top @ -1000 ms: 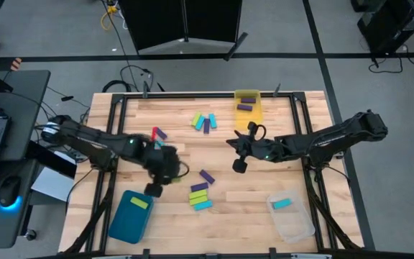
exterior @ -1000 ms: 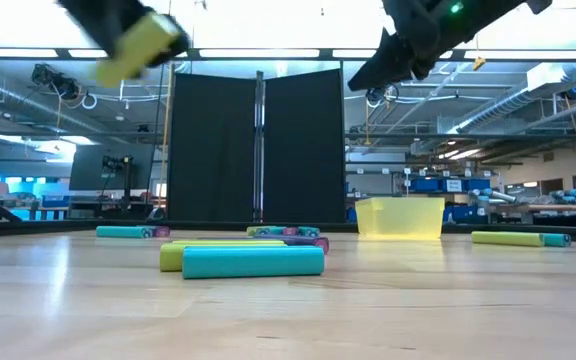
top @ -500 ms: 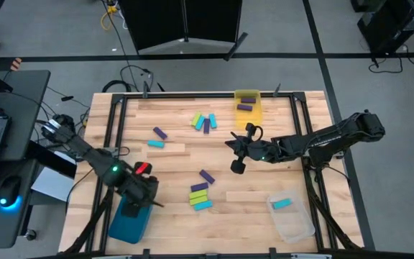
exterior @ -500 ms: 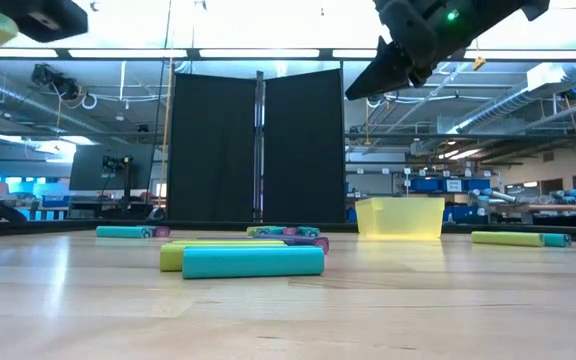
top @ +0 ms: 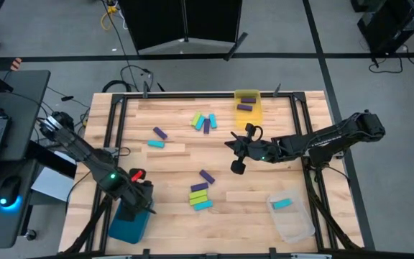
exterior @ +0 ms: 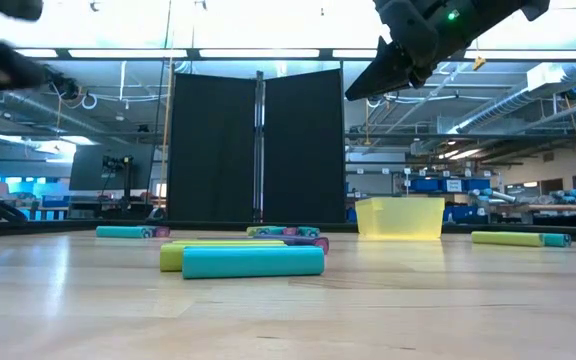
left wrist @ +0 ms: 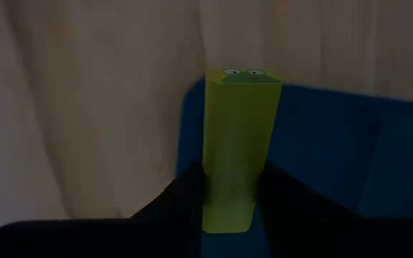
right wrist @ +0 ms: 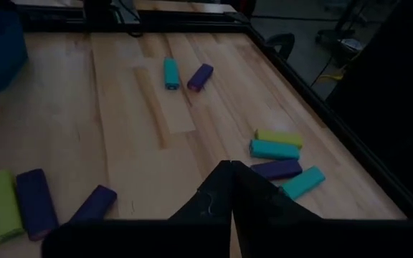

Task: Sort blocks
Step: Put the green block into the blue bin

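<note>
Step in hand: the left arm carries a green block (left wrist: 238, 147) to the teal bin (top: 129, 219); I judge this a drop-off about to happen.
Left jaws (top: 141, 196): gripping the green block end-on, poised above the far edge of the teal bin at the table's front left.
Right jaws (top: 238, 166): closed on nothing, raised over mid-table; this arm waits.
Blocks on the table (top: 264, 198): a purple (top: 207, 175) with a purple, green and cyan stack (top: 199, 196) just below it near the centre; a mixed cluster (top: 204, 121) toward the back; a purple (top: 159, 133) and cyan (top: 155, 144) pair at left.
Sorted so far: purple blocks lie in the yellow bin (top: 249, 114); one cyan block (top: 281, 203) in the clear bin (top: 299, 229).
Progress: well short of done, judging by the loose blocks.
Next move: open the left jaws only once the block hangs fully inside the bin walls, lest it tip out over the rim; then pick another.
</note>
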`<action>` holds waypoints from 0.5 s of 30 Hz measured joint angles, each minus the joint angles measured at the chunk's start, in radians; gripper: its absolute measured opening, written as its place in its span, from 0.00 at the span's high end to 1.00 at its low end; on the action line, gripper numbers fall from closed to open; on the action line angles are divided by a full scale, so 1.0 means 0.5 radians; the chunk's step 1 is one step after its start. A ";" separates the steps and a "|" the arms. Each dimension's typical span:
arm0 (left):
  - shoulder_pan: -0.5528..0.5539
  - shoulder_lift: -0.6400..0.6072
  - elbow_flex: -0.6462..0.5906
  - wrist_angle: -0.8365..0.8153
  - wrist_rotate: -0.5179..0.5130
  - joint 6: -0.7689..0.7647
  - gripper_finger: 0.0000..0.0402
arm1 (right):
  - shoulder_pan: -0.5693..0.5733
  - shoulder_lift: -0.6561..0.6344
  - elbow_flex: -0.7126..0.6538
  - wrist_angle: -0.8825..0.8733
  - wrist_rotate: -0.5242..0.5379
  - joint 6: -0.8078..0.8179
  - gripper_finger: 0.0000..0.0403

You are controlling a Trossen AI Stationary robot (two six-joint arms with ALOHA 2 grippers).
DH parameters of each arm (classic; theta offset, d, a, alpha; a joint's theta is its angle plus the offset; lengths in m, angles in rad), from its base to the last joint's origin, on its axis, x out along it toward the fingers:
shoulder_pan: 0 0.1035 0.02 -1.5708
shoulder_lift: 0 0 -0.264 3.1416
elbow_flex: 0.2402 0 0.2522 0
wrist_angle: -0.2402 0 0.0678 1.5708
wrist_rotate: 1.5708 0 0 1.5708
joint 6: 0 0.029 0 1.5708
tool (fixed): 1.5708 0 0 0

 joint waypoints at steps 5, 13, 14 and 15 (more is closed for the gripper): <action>-0.044 0.000 -0.199 0.144 0.187 -0.061 0.73 | 0.000 0.000 0.000 -0.001 0.000 -0.002 0.97; -0.067 0.003 -0.400 0.473 0.309 -0.102 0.73 | 0.000 0.000 0.000 0.000 0.000 0.013 0.97; -0.067 0.003 -0.431 0.503 0.328 -0.110 0.73 | 0.000 0.000 0.000 0.000 0.000 0.013 0.97; -0.069 0.003 -0.461 0.543 0.341 -0.117 0.73 | 0.000 0.000 0.000 0.000 0.000 0.013 0.97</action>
